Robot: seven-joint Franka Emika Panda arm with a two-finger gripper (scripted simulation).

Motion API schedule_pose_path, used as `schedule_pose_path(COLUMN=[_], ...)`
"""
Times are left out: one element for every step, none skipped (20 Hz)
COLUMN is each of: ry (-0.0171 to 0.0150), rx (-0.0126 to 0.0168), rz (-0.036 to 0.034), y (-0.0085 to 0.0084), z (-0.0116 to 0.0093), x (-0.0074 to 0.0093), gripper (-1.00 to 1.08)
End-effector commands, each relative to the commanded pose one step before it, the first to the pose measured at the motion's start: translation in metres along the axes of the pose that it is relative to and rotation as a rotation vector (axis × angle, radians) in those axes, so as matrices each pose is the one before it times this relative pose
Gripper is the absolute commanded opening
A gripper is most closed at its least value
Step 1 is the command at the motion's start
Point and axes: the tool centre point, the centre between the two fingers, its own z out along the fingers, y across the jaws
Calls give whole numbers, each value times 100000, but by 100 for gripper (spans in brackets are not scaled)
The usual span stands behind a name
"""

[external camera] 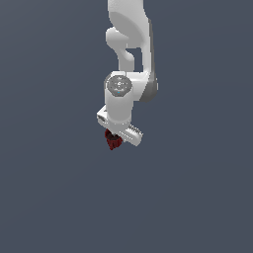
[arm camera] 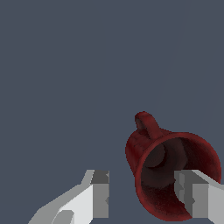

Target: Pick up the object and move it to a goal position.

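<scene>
I see the cup (arm camera: 168, 168) lying tilted, mouth toward the wrist cam, offset toward one fingertip (arm camera: 194, 199) of the end effector (arm camera: 146, 199); fingers spread wide, holding nothing.

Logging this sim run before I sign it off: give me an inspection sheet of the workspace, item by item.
Surface: plain dark grey-blue ground, no markings seen.
Job's things: dark red cup, with a handle-like loop, its open mouth facing the wrist camera; in the exterior view it shows just below the hand.
Clutter: nothing seen.
Grippers: white hand with fingers spread; one finger overlaps the cup's rim, the other stands apart beside it. Whether the cup is touched cannot be told.
Cables: nothing seen.
Surroundings: only the white arm coming down from the top of the exterior view; no goal marker seen.
</scene>
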Motion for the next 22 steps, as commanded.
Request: schedule_pose_path(ry=[-290, -101, -92, -83, -72, -61, -51, -42, -34, -28, -22, -17, -13, -9, -7, -4, -3, -2, -1, 0, 0, 0], rx=[-553, -224, -227, -228, -219, -209, -198, -187, -176, -164, -153, -140, -128, -116, -104, -92, -80, -67, -55, -43, -31, -18], rz=[6998, 2730, 2732, 2712, 2589, 2450, 2310, 2171, 2031, 1890, 1752, 1610, 1472, 1332, 1190, 1052, 913, 769, 630, 491, 351, 206], y=[182, 74, 76, 76, 74, 71, 67, 64, 60, 56, 53, 48, 44, 40, 35, 32, 28, 23, 19, 15, 11, 5], z=[339, 132, 131, 129, 123, 115, 108, 101, 94, 87, 80, 73, 66, 60, 53, 47, 41, 34, 28, 22, 15, 9], x=[-105, -36, -33, -30, -27, -23, -20, -17, -14, -12, -9, -8, -6, -5, -5, -2, -2, -2, -1, -1, 0, -2], gripper=[28, 28, 28, 28, 28, 28, 28, 28, 28, 28, 28, 28, 28, 28, 28, 28, 28, 28, 28, 28, 28, 28])
